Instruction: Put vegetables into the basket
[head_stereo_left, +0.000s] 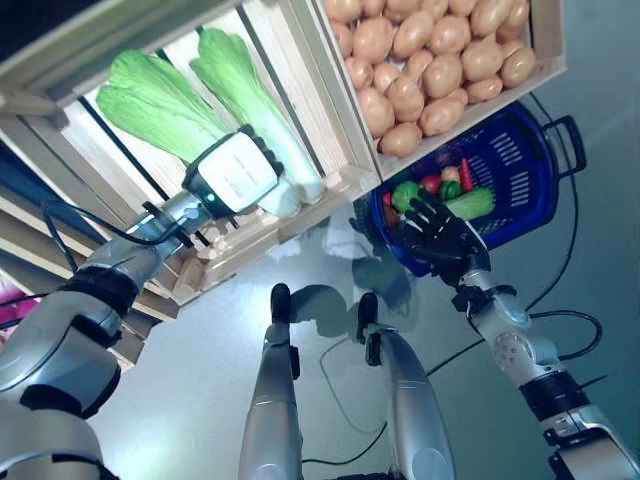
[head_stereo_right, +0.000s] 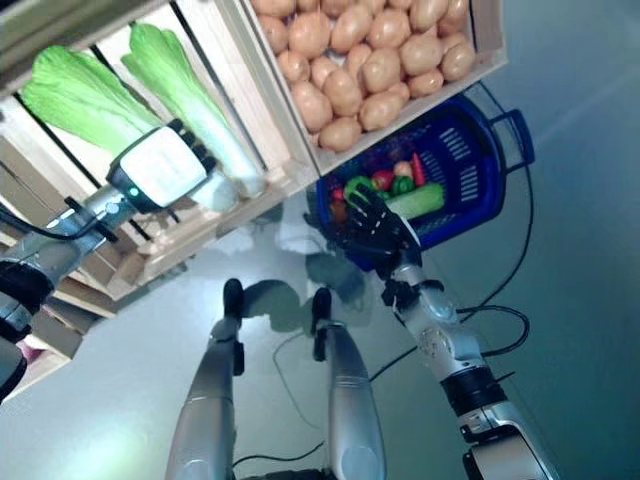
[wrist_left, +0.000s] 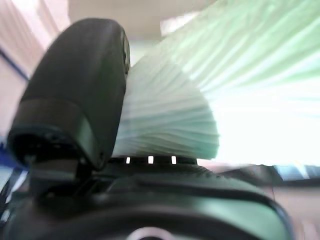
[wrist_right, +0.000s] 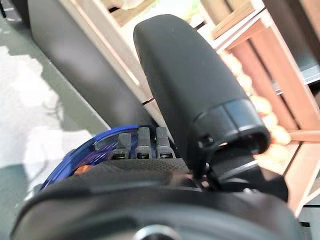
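Note:
My left hand (head_stereo_left: 235, 172) reaches into a wooden crate on the stand and is curled round the white base of a long green-leaved cabbage (head_stereo_left: 245, 85). In the left wrist view the ribbed pale stalk (wrist_left: 170, 115) lies against the palm, with the thumb (wrist_left: 75, 90) pressed beside it. The blue plastic basket (head_stereo_left: 525, 175) stands on the floor by the stand. It holds a green pepper (head_stereo_left: 405, 193), a red tomato (head_stereo_left: 431, 184), a long green-leaved cabbage and a small red piece. My right hand (head_stereo_left: 437, 235) is open with straight fingers just above the basket's near rim (wrist_right: 85, 150).
The wooden stand (head_stereo_left: 300, 225) runs across the top of the eye views with slanted crates. A crate of potatoes (head_stereo_left: 430, 60) overhangs the basket. A second cabbage (head_stereo_left: 150, 100) lies beside the held one. Grey floor (head_stereo_left: 200, 360) spreads in front of the stand.

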